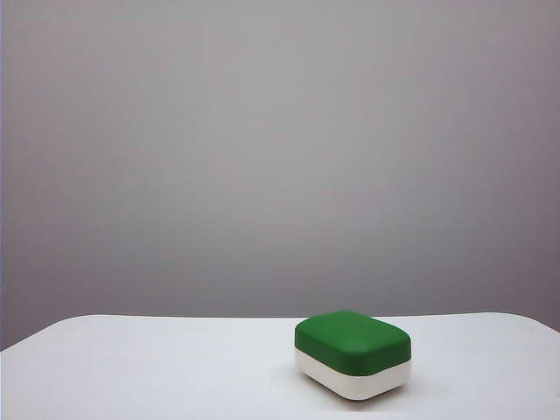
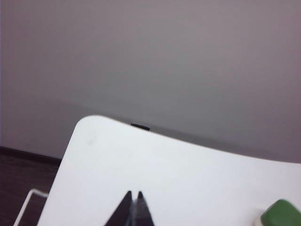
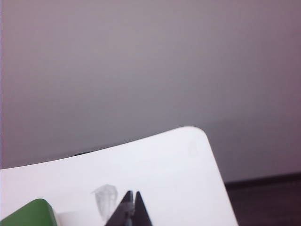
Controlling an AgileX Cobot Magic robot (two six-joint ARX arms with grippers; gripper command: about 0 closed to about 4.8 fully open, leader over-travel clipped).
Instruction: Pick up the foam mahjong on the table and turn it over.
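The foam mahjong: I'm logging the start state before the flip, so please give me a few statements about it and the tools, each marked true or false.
1. The foam mahjong lies green half up on the table. True.
2. The left tool is clamped on the block. False: its fingertips meet with nothing between them, apart from the block.
3. The right tool is shut and holds nothing. True.
4. The block's printed characters face up. False: only plain green shows on top.
5. Neither arm shows in the exterior view. True.
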